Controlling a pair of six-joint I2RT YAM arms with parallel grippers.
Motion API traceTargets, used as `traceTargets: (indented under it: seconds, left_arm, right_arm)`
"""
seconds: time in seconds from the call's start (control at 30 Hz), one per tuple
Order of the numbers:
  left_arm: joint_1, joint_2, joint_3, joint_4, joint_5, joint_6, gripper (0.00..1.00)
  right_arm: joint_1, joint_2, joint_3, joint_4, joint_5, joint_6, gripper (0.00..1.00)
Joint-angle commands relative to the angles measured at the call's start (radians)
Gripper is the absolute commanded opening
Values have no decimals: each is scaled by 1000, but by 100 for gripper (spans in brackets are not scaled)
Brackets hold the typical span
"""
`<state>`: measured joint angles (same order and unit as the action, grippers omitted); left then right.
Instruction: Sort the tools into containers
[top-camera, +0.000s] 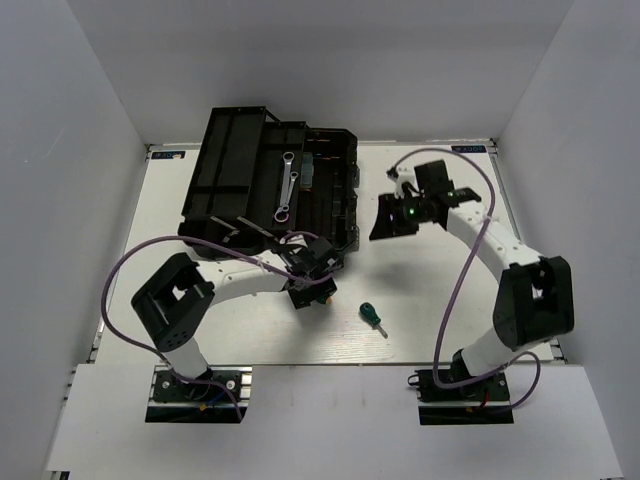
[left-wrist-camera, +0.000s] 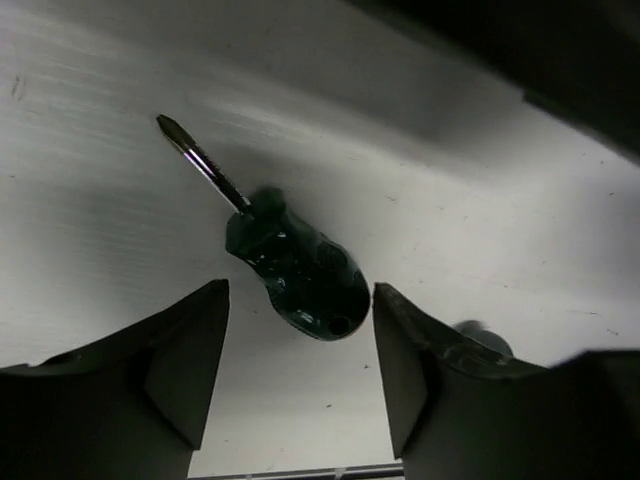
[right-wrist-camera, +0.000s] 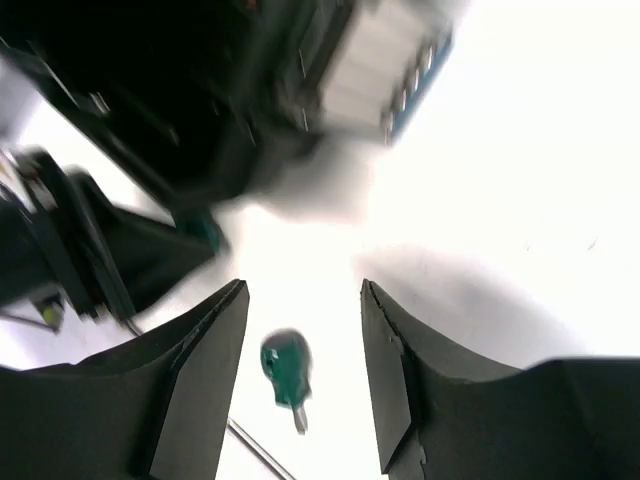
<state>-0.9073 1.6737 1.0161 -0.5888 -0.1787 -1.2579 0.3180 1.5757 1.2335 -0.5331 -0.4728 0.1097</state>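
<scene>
A green-handled screwdriver (top-camera: 372, 317) lies flat on the table (top-camera: 450, 320). It sits just right of the left claw (top-camera: 308, 292), whose fingers (left-wrist-camera: 190, 350) are spread around the handle of another green screwdriver; in the left wrist view that handle shows between their tips. The right claw (top-camera: 390, 215), also spread and empty, hangs well apart from the screwdriver, beside the black toolbox (top-camera: 330, 150), which stands with its lid thrown back and two silver wrenches (top-camera: 287, 185) lying inside, side by side.

Overexposed, perhaps motion-blurred right-wrist view.
</scene>
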Motion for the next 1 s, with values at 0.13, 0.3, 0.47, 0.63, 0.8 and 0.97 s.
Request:
traceTargets:
  seconds: [0.13,0.3,0.47,0.63,0.8,0.97]
  left_arm:
    - [-34,63,76,-43,-74,-84,50]
    - [-54,5,56,-92,-96,-84,27]
    - [-99,-94,129,-135,-68,45,8]
    - [-159,-112,341,-267,-56,333,0]
    - [-118,-279,413,-347,-212,419,0]
    - [17,-276,534,-393,-370,480,0]
  right_arm:
    - [-36,-172,-190,22,-18,-80,55]
    - [-51,-236,-296,-7,-84,-154,57]
    - [-50,-230,-301,-111,-223,-366,82]
    - [-56,-211,-318,-211,-331,-561,90]
    - [-53,-142,-312,-234,-307,-578,87]
    - [-37,-137,-364,-193,-253,-538,25]
